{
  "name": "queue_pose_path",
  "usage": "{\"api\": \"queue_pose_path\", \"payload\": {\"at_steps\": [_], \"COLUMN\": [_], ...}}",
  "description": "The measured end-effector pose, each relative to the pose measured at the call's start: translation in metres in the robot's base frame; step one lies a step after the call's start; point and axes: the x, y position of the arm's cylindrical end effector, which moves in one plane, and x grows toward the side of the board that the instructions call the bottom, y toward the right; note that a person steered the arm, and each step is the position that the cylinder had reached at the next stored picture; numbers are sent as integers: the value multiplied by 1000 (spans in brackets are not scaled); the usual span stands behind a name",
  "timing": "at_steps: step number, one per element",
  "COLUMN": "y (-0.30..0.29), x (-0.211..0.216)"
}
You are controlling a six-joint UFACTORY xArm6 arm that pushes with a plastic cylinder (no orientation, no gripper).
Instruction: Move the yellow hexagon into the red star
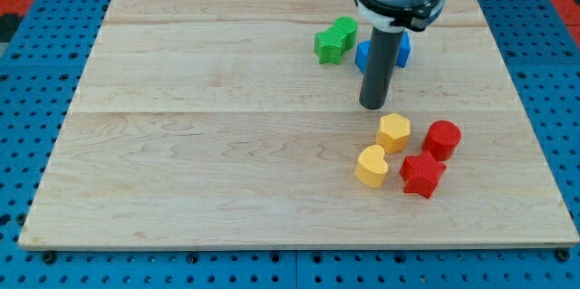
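The yellow hexagon (394, 132) sits on the wooden board at the view's lower right. The red star (422, 174) lies just below and right of it, close to it but a little apart. My tip (373, 105) rests on the board just above and slightly left of the yellow hexagon, a small gap away. The rod rises from there to the arm at the view's top.
A yellow heart (372, 165) lies left of the red star, touching or nearly touching the hexagon. A red cylinder (442, 139) stands right of the hexagon. A green star (335, 39) and a blue block (400, 50), partly hidden by the rod, lie near the top.
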Motion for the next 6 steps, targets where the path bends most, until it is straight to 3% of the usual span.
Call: {"api": "queue_pose_path", "payload": {"at_steps": [2,6], "y": [10,-31], "x": [52,54]}}
